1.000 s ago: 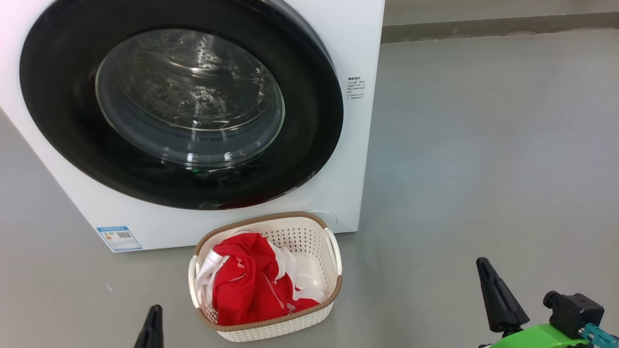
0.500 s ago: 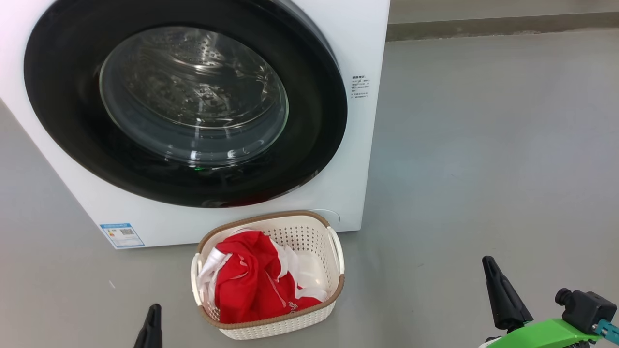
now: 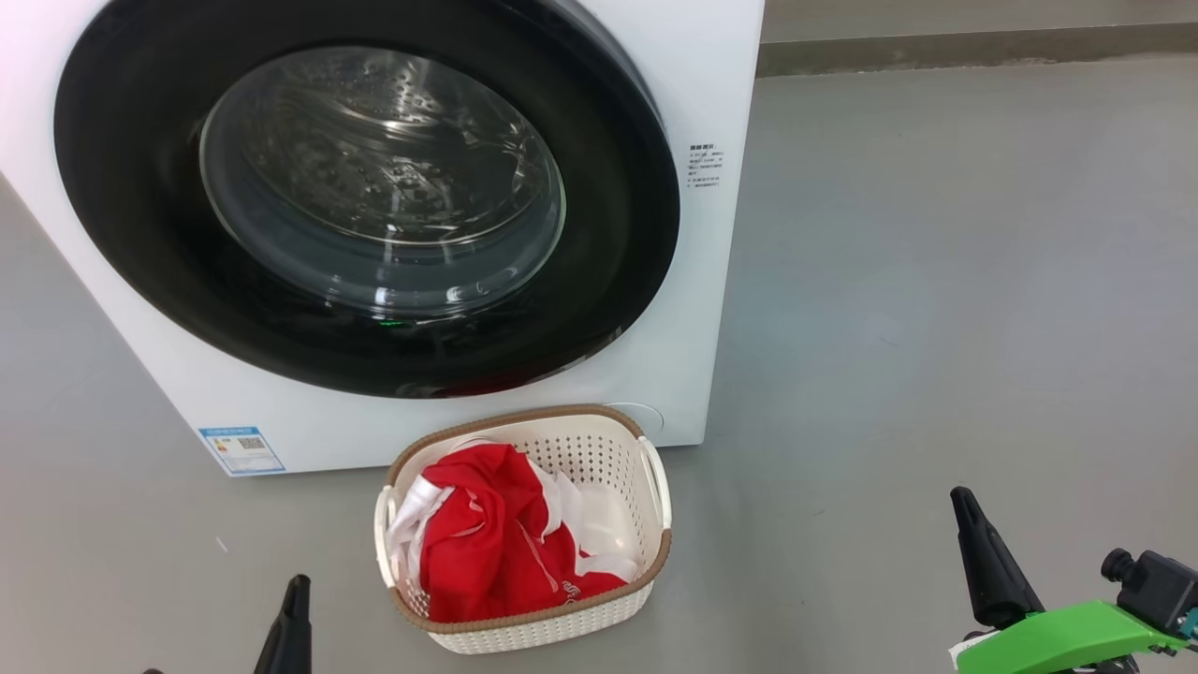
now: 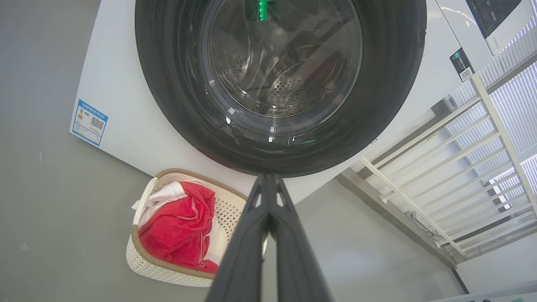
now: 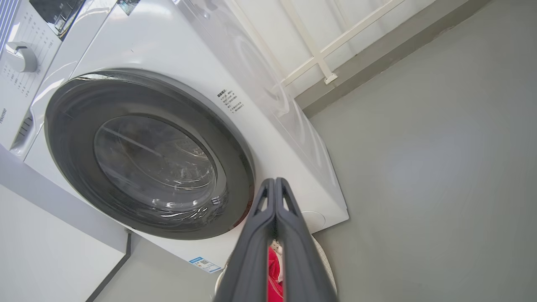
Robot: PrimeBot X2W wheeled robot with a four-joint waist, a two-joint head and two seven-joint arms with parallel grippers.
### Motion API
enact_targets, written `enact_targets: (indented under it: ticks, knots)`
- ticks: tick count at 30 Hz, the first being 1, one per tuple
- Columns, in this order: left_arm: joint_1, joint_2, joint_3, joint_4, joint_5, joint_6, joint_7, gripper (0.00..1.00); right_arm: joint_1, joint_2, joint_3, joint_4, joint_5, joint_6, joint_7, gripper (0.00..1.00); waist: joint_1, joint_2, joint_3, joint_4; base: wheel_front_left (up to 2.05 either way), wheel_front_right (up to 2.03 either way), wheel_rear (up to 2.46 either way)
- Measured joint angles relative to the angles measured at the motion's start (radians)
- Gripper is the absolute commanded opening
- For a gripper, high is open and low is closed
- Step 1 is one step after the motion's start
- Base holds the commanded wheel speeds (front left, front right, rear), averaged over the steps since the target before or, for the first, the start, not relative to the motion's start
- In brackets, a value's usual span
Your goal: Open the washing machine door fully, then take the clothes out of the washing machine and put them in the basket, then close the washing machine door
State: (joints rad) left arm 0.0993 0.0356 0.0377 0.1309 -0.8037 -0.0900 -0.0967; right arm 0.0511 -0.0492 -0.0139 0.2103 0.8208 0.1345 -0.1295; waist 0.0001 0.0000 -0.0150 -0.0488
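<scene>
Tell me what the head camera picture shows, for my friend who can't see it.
A white washing machine with its round black-ringed door shut stands on a grey floor, and a cream basket holding red and white clothes sits in front of it. The left gripper and right gripper, both shut, poke up from the bottom edge.

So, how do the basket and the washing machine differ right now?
The basket is small, cream, brown-rimmed; the washing machine is a big white box. The basket is open-topped and holds the red clothes; the washing machine has its door shut, and looks empty. Both stand on the grey floor.
</scene>
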Motion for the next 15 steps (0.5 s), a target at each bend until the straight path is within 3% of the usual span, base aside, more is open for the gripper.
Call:
enact_targets:
  ticks: [15]
  knots:
    - [-0.027,0.001,0.007,0.026,-0.169,-0.007,0.043,0.00,-0.021,-0.004,-0.010,0.012,0.172,0.000,0.044,0.00,0.0000,0.0000,0.004,0.010,0.00,0.00,0.00]
